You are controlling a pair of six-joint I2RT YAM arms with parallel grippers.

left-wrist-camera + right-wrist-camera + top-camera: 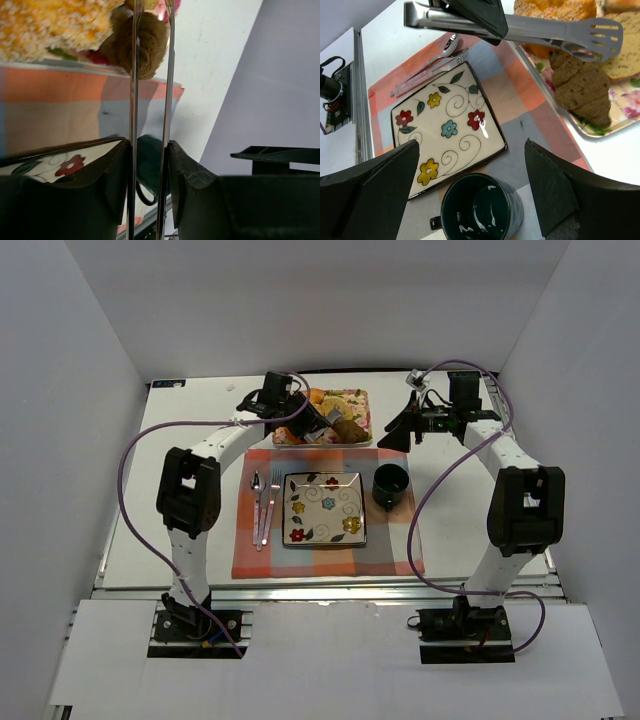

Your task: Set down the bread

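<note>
A flowered tray point(300, 439) at the back holds several breads. The yellow, flattish bread point(352, 400) lies near its middle, and shows at the edge of the right wrist view point(626, 57). My left gripper point(298, 410) is shut on metal tongs point(520, 24), also seen in its own view point(150, 142). The tongs' slotted tips hover over the dark brown piece point(580, 85), slightly apart and holding nothing. My right gripper point(405, 430) is open and empty, to the right of the tray and above the dark mug point(480, 210).
A square flowered plate point(323, 508) sits on a checked orange placemat point(330, 555). A spoon and fork point(264, 505) lie left of it, and the dark mug point(391, 486) stands right of it. An orange ring-shaped loaf point(318, 397) lies in the tray. White walls enclose the table.
</note>
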